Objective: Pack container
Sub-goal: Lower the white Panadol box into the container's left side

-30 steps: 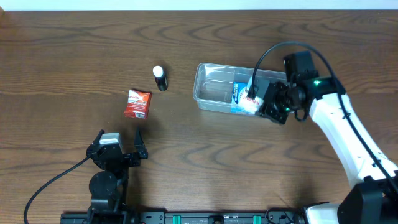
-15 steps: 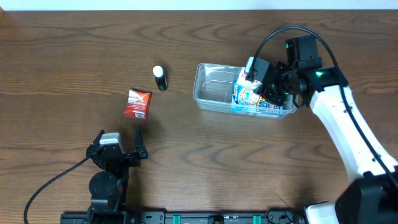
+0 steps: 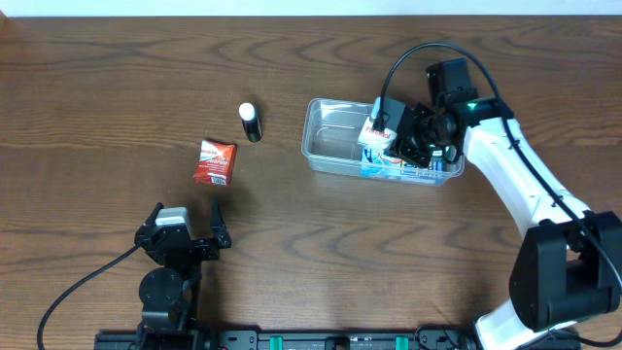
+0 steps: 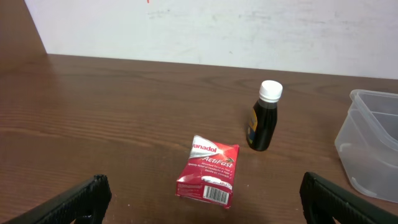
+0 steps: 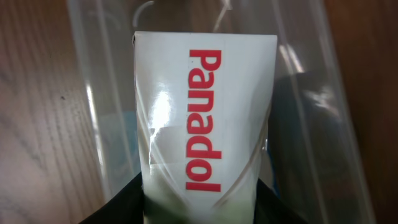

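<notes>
At the near left, the left hand [image 3: 187,222] hangs empty over the dark wooden worktop [image 3: 321,262], its fingers spread wide. Beyond it lies a red-and-white packet [image 4: 208,171] printed "ActiFast", and just past that a small dark bottle with a white cap [image 4: 264,118] stands upright. Far right, the clear rectangular plastic container [image 3: 330,146] rests on the worktop with blue-and-white printed packs [image 3: 408,170] along its near wall. The right hand [image 3: 384,136] is clamped on a white carton [image 5: 205,124] lettered "Panadol" in red, held over the container's right half.
</notes>
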Motion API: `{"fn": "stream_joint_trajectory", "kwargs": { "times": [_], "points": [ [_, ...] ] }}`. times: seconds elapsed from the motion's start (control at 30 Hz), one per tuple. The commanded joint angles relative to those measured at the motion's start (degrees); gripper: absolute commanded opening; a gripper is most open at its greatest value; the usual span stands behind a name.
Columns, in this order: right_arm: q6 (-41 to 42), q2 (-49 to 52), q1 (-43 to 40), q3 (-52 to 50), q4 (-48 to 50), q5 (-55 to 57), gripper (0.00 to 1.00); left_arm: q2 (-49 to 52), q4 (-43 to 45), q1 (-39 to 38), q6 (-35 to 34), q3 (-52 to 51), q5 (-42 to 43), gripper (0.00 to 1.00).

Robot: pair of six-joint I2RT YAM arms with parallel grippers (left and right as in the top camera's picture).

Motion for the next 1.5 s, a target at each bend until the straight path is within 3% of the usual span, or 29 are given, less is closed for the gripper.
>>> {"fn": "stream_joint_trajectory", "kwargs": {
  "times": [0.0,0.6,1.47],
  "points": [
    [-0.63,0.44,0.94,0.72,-0.85,-1.73,0.39,-0.24,-1.40,0.35,1.01,-0.39,0.81,0.98],
    [-1.07,0.55,1.11,0.66,-0.33,-1.70,0.38,-0.24,-1.40,0.35,0.98,-0.39,0.81,0.98],
    [-2.32,0.55,1.11,0.66,-8.20,-1.99,0.39,-0.24,-1.38,0.35,1.01,-0.39,0.81,0.98]
  ]
}}
